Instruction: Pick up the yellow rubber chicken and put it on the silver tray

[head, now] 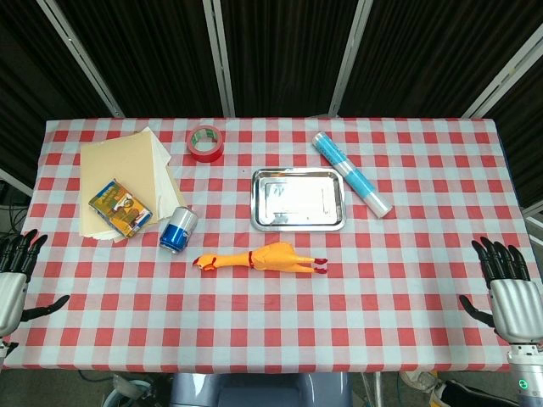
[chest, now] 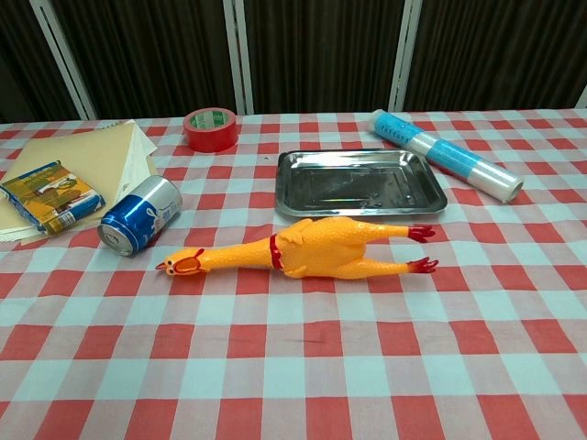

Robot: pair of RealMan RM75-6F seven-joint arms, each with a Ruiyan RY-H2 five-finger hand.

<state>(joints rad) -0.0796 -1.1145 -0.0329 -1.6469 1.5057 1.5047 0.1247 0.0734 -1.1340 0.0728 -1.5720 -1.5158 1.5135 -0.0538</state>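
Note:
The yellow rubber chicken (head: pixel 270 257) (chest: pixel 316 251) lies on its side on the checked cloth, head to the left and red feet to the right. Just behind it sits the silver tray (head: pixel 298 199) (chest: pixel 358 181), with nothing in it. My left hand (head: pixel 15 275) hangs at the table's left edge, fingers apart, holding nothing. My right hand (head: pixel 509 286) hangs at the right edge, fingers spread and likewise holding nothing. Both hands are far from the chicken and show only in the head view.
A blue can (head: pixel 177 229) (chest: pixel 139 215) lies on its side left of the chicken. Further left are tan folders (head: pixel 127 174) with a small printed box (head: pixel 120 208) on top. A red tape roll (head: pixel 205 142) and a blue-and-clear roll (head: pixel 352 173) lie behind.

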